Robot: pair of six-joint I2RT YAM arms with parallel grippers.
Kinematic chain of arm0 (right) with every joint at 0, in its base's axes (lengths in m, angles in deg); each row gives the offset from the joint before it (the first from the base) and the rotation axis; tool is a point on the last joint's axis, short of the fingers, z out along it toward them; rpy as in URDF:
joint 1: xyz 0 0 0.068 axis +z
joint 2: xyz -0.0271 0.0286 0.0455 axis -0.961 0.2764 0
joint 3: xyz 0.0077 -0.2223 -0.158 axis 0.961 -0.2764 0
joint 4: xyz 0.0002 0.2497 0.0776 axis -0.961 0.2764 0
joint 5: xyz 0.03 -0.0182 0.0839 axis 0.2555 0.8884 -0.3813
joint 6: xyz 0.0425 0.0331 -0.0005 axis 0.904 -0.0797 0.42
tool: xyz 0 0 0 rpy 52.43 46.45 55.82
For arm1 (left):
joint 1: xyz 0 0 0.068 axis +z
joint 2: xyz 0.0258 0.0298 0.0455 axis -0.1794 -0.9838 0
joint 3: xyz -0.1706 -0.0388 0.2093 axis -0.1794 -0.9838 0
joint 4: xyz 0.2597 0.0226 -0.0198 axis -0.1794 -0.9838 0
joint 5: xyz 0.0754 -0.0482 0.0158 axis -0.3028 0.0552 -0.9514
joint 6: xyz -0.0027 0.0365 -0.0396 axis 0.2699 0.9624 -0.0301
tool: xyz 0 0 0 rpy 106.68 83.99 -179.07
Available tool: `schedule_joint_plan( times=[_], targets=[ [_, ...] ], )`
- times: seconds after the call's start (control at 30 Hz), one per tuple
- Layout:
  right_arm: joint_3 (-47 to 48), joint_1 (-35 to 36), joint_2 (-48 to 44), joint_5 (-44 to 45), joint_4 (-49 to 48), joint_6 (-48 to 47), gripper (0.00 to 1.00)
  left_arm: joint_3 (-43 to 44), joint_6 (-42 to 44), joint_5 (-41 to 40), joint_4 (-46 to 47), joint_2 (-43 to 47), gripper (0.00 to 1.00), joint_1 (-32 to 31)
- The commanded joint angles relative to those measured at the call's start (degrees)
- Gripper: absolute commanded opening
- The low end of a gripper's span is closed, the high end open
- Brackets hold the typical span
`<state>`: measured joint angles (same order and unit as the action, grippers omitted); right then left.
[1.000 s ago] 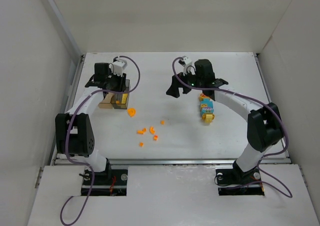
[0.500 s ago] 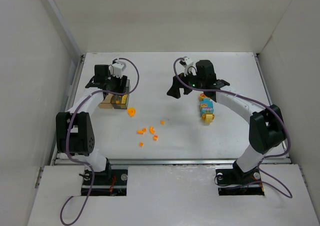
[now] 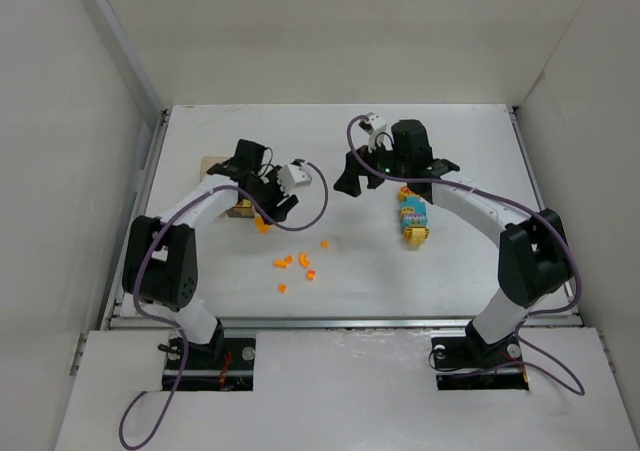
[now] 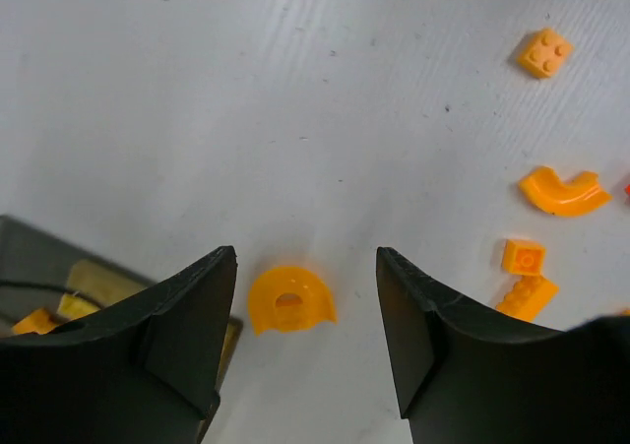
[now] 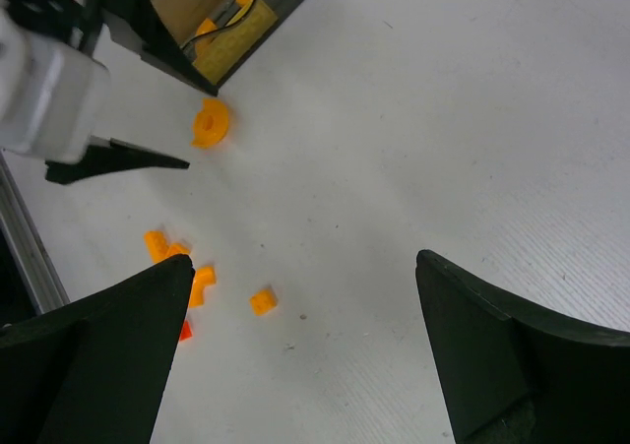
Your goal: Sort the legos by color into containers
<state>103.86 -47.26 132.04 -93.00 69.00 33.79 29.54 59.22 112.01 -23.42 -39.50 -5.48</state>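
Between the parted fingers of the left gripper (image 4: 305, 341), untouched on the white table (image 4: 246, 90), lies a half-round orange plastic lego (image 4: 288, 299); the jaws stand open and grip nothing. Just beside it sits the smoky dark grey translucent box (image 4: 44, 262), with orange and yellow pieces inside. More small orange legos (image 3: 295, 263) lie scattered nearer the arm bases. The right gripper (image 5: 305, 355) hangs wide open and empty, near a stack of cyan and yellow bricks (image 3: 412, 217).
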Motion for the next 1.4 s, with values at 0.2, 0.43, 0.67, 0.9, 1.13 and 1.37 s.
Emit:
schedule_joint_plan(
  times=[0.2,0.43,0.67,0.9,1.13,1.37],
  targets=[
    [-1.48,0.46,-3.09,-0.57,-2.13,-0.35,1.00,8.58,16.84,-3.00,-13.91,-10.51,0.65,-0.36],
    [-2.01,0.99,-3.62,-0.57,-2.13,-0.35,1.00,11.66,22.21,-6.87,-19.62,-15.34,0.79,-1.41],
    [-2.01,0.99,-3.62,-0.57,-2.13,-0.88,1.00,11.14,24.31,-10.38,-21.81,-15.35,0.79,-2.12],
    [-2.01,0.99,-3.62,-0.57,-1.61,-0.88,1.00,10.61,27.31,-13.29,-23.14,-16.58,0.84,-2.12],
    [-2.01,0.99,-4.14,-0.57,-1.61,-0.88,1.00,10.08,27.31,-14.87,-22.00,-17.81,0.81,-2.12],
    [-2.01,0.99,-4.14,-0.57,-1.61,-1.41,1.00,9.03,27.31,-13.12,-20.33,-17.81,0.55,-2.12]
  ],
)
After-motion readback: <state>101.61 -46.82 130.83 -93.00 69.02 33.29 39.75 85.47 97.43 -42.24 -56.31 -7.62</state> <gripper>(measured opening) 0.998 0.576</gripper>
